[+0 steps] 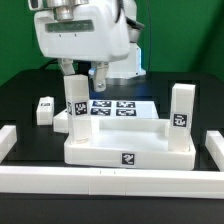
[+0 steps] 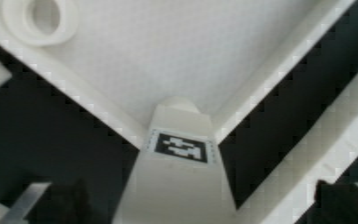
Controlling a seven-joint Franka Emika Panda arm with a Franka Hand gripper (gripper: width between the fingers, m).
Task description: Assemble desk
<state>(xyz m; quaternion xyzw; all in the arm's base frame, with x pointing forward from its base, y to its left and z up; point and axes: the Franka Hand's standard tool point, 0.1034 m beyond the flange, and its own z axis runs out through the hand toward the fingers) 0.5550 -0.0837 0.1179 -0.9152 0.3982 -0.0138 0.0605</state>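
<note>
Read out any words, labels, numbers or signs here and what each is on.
No words, numbers or brands are readable.
Only textless black-and-white square markers: on the tabletop, the leg at its corner, the leg at the exterior view's right, the leg at its left, the marker board.

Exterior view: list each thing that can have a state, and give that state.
Tabletop: flat on the table, rims up.
Gripper: open, over a leg, not gripping it.
Leg under the gripper: upright at a back corner of the tabletop.
Second leg: upright at the other back corner, on the exterior view's right.
Third leg: loose on the table, apart from the tabletop.
</note>
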